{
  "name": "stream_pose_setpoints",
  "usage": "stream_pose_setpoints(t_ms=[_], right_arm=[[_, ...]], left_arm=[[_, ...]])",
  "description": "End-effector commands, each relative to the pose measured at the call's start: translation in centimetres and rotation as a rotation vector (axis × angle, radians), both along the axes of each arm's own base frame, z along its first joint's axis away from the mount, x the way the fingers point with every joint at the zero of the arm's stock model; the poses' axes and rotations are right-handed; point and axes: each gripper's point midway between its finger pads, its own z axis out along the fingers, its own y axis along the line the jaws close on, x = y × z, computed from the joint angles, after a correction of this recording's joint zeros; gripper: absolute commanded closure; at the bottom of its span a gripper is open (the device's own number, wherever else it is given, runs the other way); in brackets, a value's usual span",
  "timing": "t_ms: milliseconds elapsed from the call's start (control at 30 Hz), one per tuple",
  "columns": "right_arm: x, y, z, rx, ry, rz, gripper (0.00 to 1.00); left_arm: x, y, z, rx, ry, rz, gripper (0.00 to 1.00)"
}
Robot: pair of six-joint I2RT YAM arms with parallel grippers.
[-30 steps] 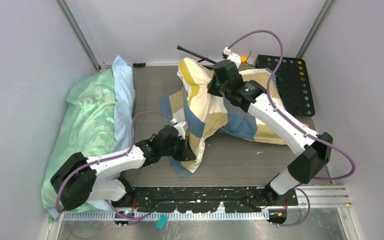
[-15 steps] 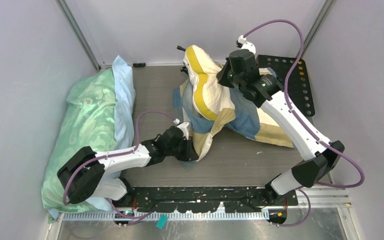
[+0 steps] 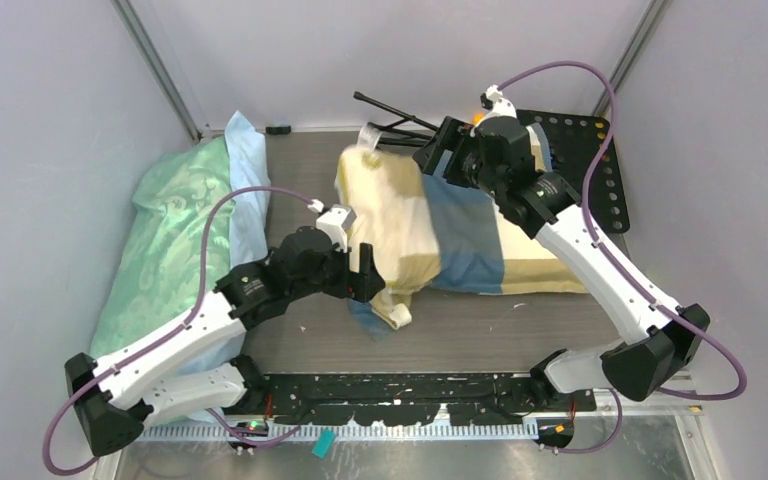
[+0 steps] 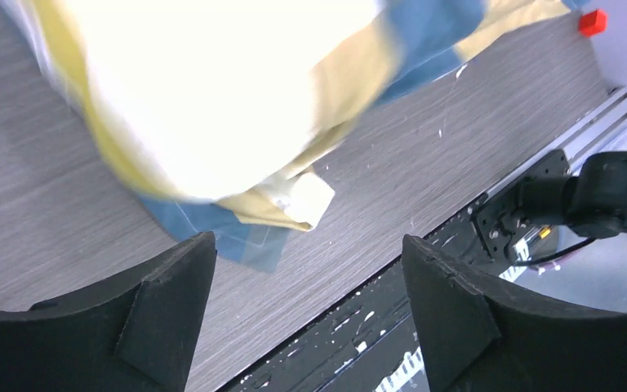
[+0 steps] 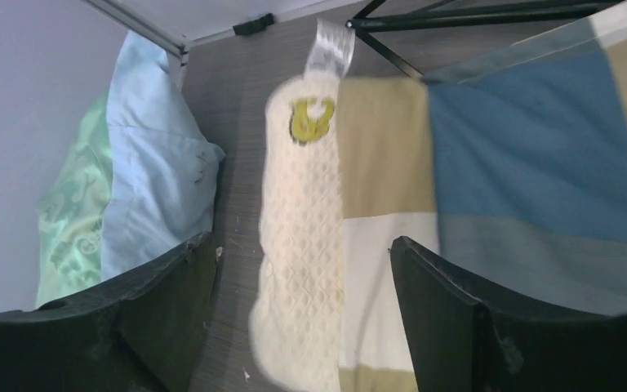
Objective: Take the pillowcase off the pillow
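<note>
Now the pillow (image 3: pixel 378 195) lies mid-frame on the desk (image 3: pixel 300 175), sticking out of the left end of the pillowcase (image 3: pixel 470 245); the left hand (image 3: pixel 365 275) is released, holding nothing, just below it; the right hand (image 3: pixel 438 150) is released too, upper middle.

Your grey wood-grain table (image 3: pixel 480 320) carries the pillow (image 3: pixel 360 195) at its middle, its left end still dropping, its right part inside the pillowcase (image 3: pixel 470 245) and its cream left end bare. A mint-green pillow (image 3: pixel 175 240) lies along the left edge. A black perforated plate (image 3: pixel 585 150) sits at the far right corner, with thin black rods (image 3: pixel 395 108) at the back.
</note>
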Motion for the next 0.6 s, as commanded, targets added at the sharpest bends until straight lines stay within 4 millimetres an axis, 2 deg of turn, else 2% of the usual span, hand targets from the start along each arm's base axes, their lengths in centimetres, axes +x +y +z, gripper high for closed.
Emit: stream_pose_setpoints(t_ms=[0, 167, 367, 500, 567], right_arm=[[-0.7, -1.0, 0.6, -0.026, -0.054, 0.0, 0.16], [-1.8, -2.6, -2.6, -0.117, -0.007, -0.019, 0.15], [-3.0, -2.6, -8.2, -0.161, 0.125, 0.01, 0.12], [-3.3, -0.7, -11.2, -0.105, 0.19, 0.047, 0.12], [-3.6, 1.1, -12.9, -0.108, 0.214, 0.076, 0.12]], left_arm=[[0.7, 2.5, 2.3, 0.052, -0.05, 0.066, 0.11], [2.8, 4.0, 3.2, 0.043, -0.057, 0.167, 0.01], [6.0, 5.1, 2.1, -0.034, 0.041, 0.239, 0.0], [8.3, 4.8, -0.3, -0.081, 0.145, 0.232, 0.0], [9.3, 4.6, -1.3, -0.079, 0.164, 0.231, 0.0]])
